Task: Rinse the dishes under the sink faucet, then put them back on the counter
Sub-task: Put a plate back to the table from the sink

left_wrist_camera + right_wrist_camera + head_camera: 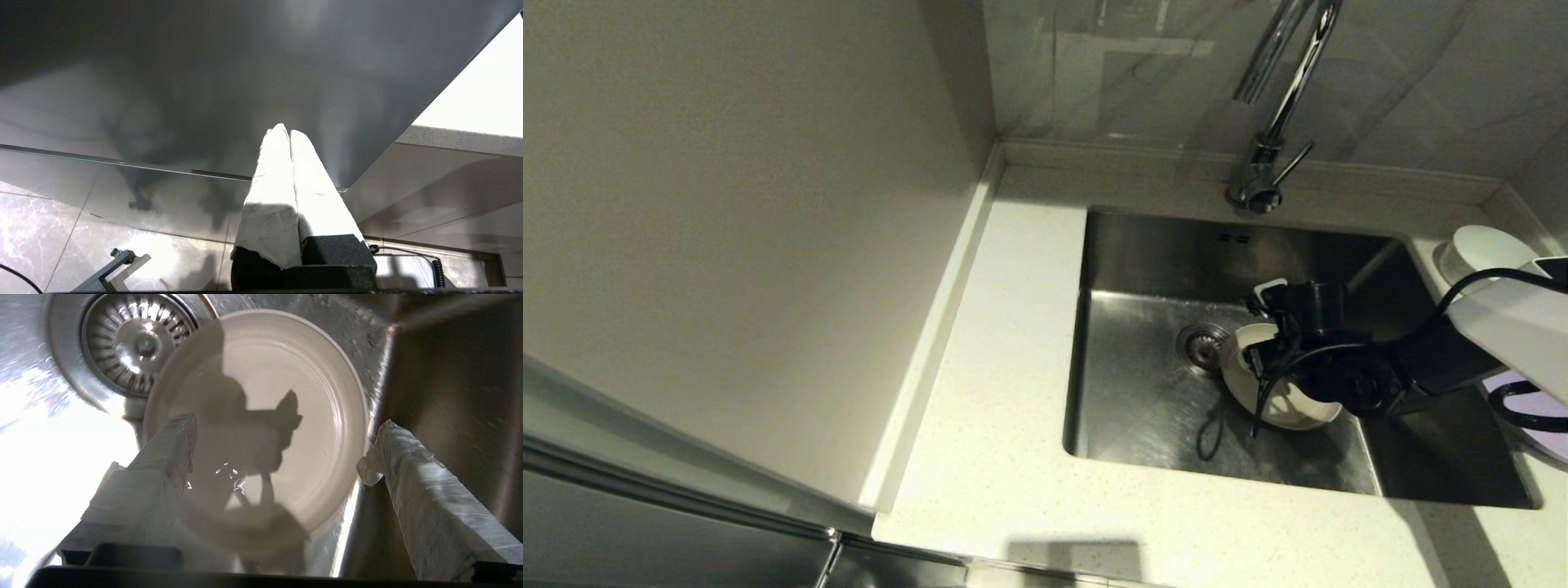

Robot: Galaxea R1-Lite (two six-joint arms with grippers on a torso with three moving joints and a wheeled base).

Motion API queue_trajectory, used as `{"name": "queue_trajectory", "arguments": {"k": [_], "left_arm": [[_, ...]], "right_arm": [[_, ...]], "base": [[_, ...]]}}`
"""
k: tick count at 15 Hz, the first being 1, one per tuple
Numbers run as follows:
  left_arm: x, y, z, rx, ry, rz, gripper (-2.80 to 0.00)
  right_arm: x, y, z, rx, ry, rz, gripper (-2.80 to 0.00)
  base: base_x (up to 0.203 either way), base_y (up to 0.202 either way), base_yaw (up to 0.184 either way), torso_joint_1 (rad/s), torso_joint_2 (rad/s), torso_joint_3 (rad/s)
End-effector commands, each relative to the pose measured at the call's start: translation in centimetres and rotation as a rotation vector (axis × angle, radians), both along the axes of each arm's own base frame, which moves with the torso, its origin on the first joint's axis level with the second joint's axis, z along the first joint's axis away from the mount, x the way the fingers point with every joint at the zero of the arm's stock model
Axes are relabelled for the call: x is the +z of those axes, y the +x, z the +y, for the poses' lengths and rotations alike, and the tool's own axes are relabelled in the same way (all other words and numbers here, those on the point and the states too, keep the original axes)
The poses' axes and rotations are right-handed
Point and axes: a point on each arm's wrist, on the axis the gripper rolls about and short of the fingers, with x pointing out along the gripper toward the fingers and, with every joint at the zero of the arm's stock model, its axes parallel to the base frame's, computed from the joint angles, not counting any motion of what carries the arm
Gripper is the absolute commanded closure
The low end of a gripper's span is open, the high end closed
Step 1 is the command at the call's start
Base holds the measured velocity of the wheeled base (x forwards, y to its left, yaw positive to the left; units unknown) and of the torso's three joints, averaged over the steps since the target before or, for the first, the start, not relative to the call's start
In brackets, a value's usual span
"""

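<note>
The cream-beige plate [1286,404] [265,408] lies face up on the bottom of the sink [1143,416], its rim beside the drain strainer [1202,343] [137,343]. A few water drops sit on it. My right gripper [1258,327] [282,441] hangs open just above it, one finger over the plate's edge and the other outside the rim by the sink wall. The white bowl [1482,249] and the lavender plate [1535,408] rest on the counter [1005,367] to the right. My left gripper [285,132] is shut and empty, parked low beside a cabinet.
The chrome faucet [1278,114] rises behind the sink, its spout above the basin's back; no water stream shows. A beige wall panel [743,229] bounds the counter on the left. My right arm crosses the sink's right edge.
</note>
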Motion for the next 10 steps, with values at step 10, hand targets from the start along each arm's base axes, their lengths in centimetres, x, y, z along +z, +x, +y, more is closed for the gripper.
{"name": "queue_trajectory", "arguments": {"k": [10], "left_arm": [[0.0,0.0,0.0,0.0,-0.001,-0.002,0.0]], "right_arm": [[5.8,-4.5,0.6,0.314,0.2,0.351,-2.8]], "base": [[0.0,0.0,0.0,0.0,0.0,0.0]]}}
